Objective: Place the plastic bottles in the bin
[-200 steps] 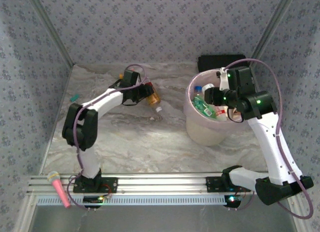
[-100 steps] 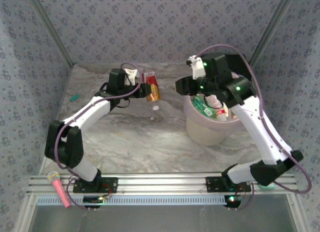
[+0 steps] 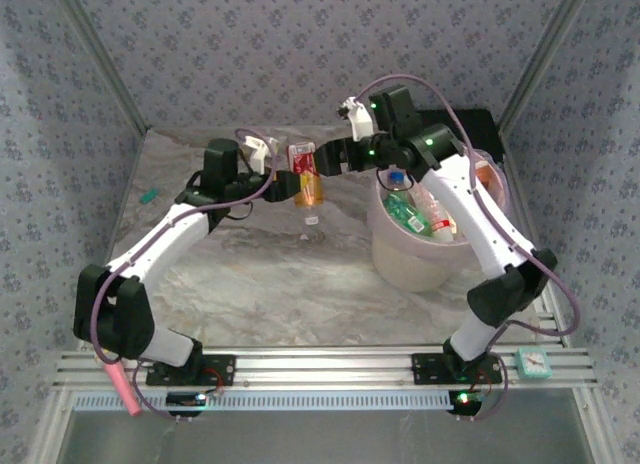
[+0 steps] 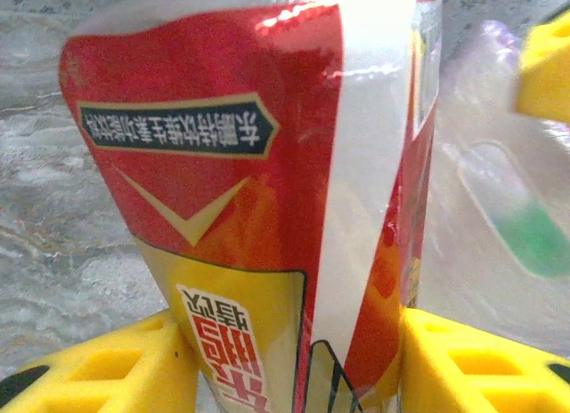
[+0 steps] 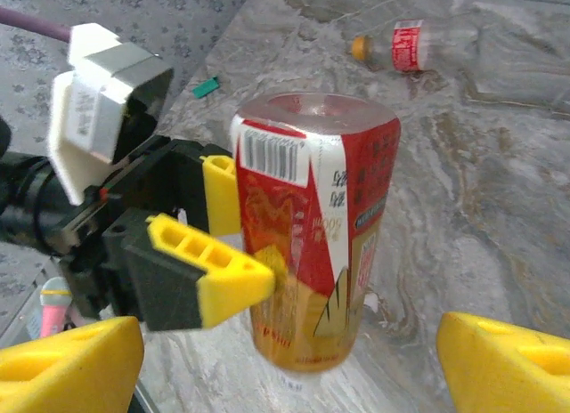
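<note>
From above, the left pincer (image 3: 290, 184) is clenched on a red-labelled bottle (image 3: 307, 177) in the upper middle of the frame, held to the left of the bin (image 3: 400, 266) and apart from it. The right pincer (image 3: 323, 162) hangs just beside the bottle's far side. The overhead view also takes in the bin's contents, a heap of bottles (image 3: 415, 216) in the pink liner. A black case (image 3: 470, 117) lies behind the bin and a pink microphone (image 3: 120, 382) sits at the lower left. The left wrist camera gives the grip up close. Two yellow pads (image 4: 134, 368) press the bottle's lower sides from left and right, and the red-and-yellow label reads upside down. One yellow pad of the other pincer juts in at the upper right edge, and behind it is a blurred clear shape with a green patch that I cannot identify. The right wrist camera settles the right pincer's state: released, its pads spread wide at the two lower corners with the bottle beyond them, untouched. It shows the bottle's flat base uppermost above the grey marbled tabletop (image 5: 499, 208). It also shows a second bottle (image 5: 411, 46) with an orange cap lying at the top of the frame, and a small green scrap (image 5: 207, 86) further left.
</note>
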Controlling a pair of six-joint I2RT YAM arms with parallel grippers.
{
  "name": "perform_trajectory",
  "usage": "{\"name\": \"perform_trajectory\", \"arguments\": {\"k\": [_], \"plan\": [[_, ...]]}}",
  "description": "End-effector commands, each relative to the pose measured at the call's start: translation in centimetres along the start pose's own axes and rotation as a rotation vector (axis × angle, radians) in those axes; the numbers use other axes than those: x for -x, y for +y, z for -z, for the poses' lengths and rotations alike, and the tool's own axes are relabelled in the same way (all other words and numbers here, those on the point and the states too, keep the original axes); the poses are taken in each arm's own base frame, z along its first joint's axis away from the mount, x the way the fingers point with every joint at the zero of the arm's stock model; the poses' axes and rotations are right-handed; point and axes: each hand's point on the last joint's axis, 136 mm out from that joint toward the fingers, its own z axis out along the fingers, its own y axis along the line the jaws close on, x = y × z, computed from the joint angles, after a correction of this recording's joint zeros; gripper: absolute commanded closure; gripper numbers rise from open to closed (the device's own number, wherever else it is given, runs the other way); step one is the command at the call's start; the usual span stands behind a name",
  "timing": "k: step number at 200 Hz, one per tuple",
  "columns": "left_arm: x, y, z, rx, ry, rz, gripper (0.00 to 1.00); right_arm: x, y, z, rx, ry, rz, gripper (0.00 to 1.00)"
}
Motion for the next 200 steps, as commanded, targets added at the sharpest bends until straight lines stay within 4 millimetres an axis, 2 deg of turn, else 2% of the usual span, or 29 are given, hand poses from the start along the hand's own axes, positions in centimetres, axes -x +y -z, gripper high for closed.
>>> {"name": "perform_trajectory", "arguments": {"k": [1, 21, 78, 93, 125, 149, 166, 190, 200], "plan": [[1.7, -3.0, 1.5, -0.089, -0.051, -0.059, 0.46, 1.4, 1.1, -0.7, 0.086, -0.013, 0.031, 0.11], [2.3, -4.4, 2.3, -0.122, -0.065, -0.074, 0.46, 1.7, 1.8, -1.5, 0.139, 0.009, 0.039, 0.03], [2.4, -7.3, 2.7, -0.196, -0.073, -0.131, 0.46, 2.0, 1.8, -3.9, 0.211, 0.035, 0.032, 0.03], [2.6, -7.2, 2.4, -0.193, -0.070, -0.115, 0.46, 2.2, 1.9, -3.8, 0.225, 0.038, 0.017, 0.07], [2.6, -7.2, 1.8, -0.198, -0.060, -0.087, 0.46, 2.4, 2.5, -2.9, 0.271, 0.026, -0.002, 0.25], [2.7, -7.0, 1.6, -0.193, -0.061, -0.074, 0.46, 2.3, 2.6, -2.6, 0.276, 0.025, -0.005, 0.31], [2.7, -7.0, 1.6, -0.186, -0.067, -0.065, 0.46, 2.6, 2.5, -1.9, 0.272, 0.006, -0.005, 0.42], [2.7, -6.8, 2.0, -0.158, -0.074, -0.044, 0.46, 3.2, 2.6, -0.9, 0.265, -0.023, -0.007, 0.43], [2.6, -6.6, 2.2, -0.144, -0.076, -0.036, 0.42, 3.6, 2.6, -0.3, 0.255, -0.040, -0.001, 0.43]]}}
